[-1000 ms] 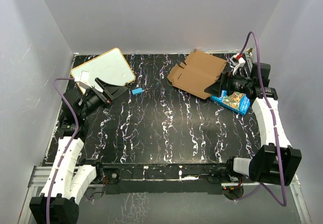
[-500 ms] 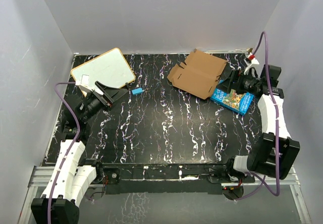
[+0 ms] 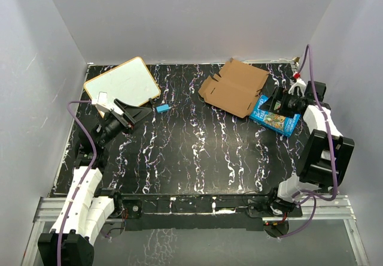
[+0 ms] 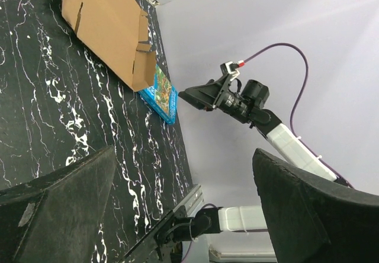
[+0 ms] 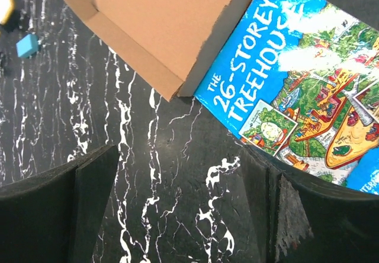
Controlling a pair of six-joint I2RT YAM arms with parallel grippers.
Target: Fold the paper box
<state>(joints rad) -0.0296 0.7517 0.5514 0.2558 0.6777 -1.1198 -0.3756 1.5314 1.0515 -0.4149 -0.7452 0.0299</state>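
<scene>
The paper box (image 3: 234, 87) is a flat brown cardboard blank lying at the back right of the table, its right corner resting on a blue book (image 3: 274, 117). It also shows in the left wrist view (image 4: 106, 26) and the right wrist view (image 5: 160, 20). My right gripper (image 3: 268, 105) is open and empty, hovering over the book just right of the box's near corner; black tabletop shows between its fingers (image 5: 53, 209). My left gripper (image 3: 135, 111) is open and empty at the left, far from the box, pointing toward it.
A white board with an orange rim (image 3: 122, 81) lies at the back left, just behind my left gripper. A small blue block (image 3: 162, 108) lies between the board and the box. The book (image 5: 296, 79) is printed with bright pictures. Grey walls enclose the table.
My right gripper has drawn back to the right, off the box's corner, and its arm has swung toward the right wall. My left arm has shifted slightly nearer and lower.
</scene>
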